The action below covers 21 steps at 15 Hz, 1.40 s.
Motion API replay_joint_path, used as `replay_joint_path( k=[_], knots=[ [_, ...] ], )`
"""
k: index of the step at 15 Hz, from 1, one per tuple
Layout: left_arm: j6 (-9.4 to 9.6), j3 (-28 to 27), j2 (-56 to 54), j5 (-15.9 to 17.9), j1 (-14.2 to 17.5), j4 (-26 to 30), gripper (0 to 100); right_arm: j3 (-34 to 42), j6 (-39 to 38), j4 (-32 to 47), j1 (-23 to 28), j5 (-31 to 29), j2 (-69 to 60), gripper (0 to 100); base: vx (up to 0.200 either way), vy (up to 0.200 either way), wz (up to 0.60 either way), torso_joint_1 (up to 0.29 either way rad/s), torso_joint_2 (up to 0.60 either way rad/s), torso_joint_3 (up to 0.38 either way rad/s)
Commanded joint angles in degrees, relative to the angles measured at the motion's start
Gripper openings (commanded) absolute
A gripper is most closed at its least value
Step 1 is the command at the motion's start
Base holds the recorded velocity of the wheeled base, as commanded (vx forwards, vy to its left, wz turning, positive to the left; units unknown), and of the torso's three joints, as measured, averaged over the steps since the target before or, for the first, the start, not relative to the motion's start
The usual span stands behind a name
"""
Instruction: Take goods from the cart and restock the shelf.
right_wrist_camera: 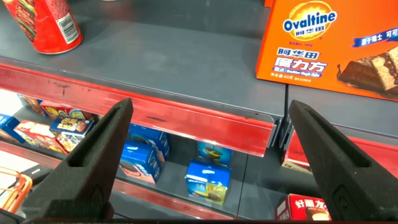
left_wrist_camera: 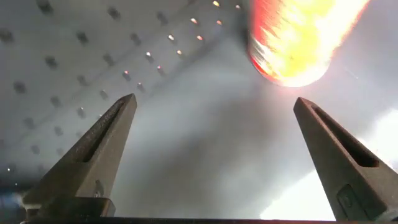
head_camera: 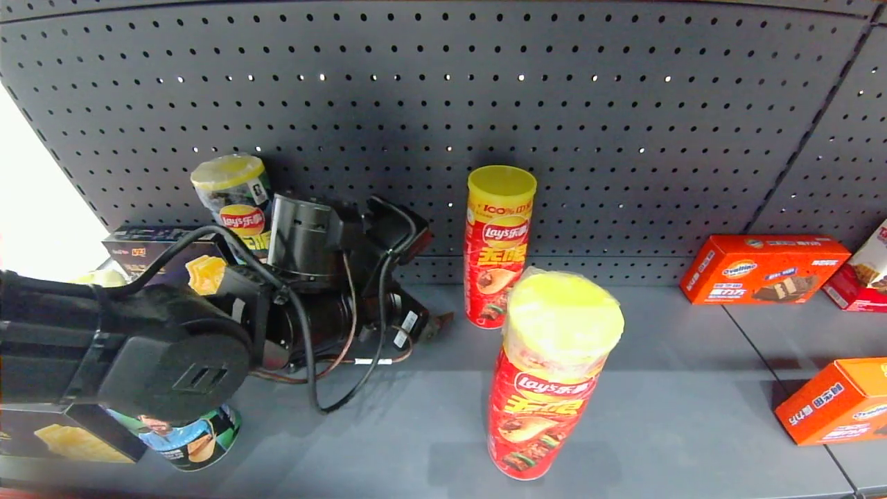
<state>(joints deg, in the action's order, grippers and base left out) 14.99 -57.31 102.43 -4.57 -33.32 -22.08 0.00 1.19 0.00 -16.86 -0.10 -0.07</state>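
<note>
Grey pegboard [head_camera: 485, 83] backs the shelf [head_camera: 693, 416], and the left arm lies low across its deck, reaching in from the open side. Beyond the left gripper [left_wrist_camera: 214, 98], well off to its far side, sit two orange boxes [head_camera: 762, 267], flat and label-out as stock should face a shopper. Just ahead of the fingertips stands the rear red can [head_camera: 499, 246], upright against the back panel and not touched. The front red can [head_camera: 547, 388] stands apart from the tool, nearer the shelf lip, so the pair reads as a column being filled from the back. Behind the wrist a green-labelled can [head_camera: 232, 197] stands beside a dark box [head_camera: 138, 242]. The left fingers are spread wide and hold nothing, wide enough, I judge, for a can's girth. The right gripper [right_wrist_camera: 209, 104] is in front of the red shelf rail [right_wrist_camera: 186, 112], likewise spread and empty.
</note>
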Motion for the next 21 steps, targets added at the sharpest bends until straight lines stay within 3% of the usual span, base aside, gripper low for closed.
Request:
replay_joint_path(
  k=[1, 7, 14, 17, 21],
  knots=[
    [-0.14, 4.6, -5.4, 0.1, -1.2, -0.4, 100, 0.0, 0.0, 0.0, 0.0, 0.0, 0.1, 100, 0.000, 0.000, 0.00, 0.000, 0.00, 0.000],
    [-6.12, 11.3, -14.5, 0.1, -9.2, 0.1, 100, 0.0, 0.0, 0.0, 0.0, 0.0, 0.1, 100, 0.000, 0.000, 0.00, 0.000, 0.00, 0.000],
    [-7.70, 24.9, -28.0, 0.0, -14.0, -0.9, 100, 0.0, 0.0, 0.0, 0.0, 0.0, 0.1, 100, 0.000, 0.000, 0.00, 0.000, 0.00, 0.000],
    [-11.04, 27.4, -34.3, 0.1, -17.4, -0.9, 100, 0.0, 0.0, 0.0, 0.0, 0.0, 0.1, 100, 0.000, 0.000, 0.00, 0.000, 0.00, 0.000],
    [-10.95, 33.2, -42.3, -0.2, -18.7, -0.7, 100, 0.0, 0.0, 0.0, 0.0, 0.0, 0.1, 100, 0.000, 0.000, 0.00, 0.000, 0.00, 0.000]
  ],
)
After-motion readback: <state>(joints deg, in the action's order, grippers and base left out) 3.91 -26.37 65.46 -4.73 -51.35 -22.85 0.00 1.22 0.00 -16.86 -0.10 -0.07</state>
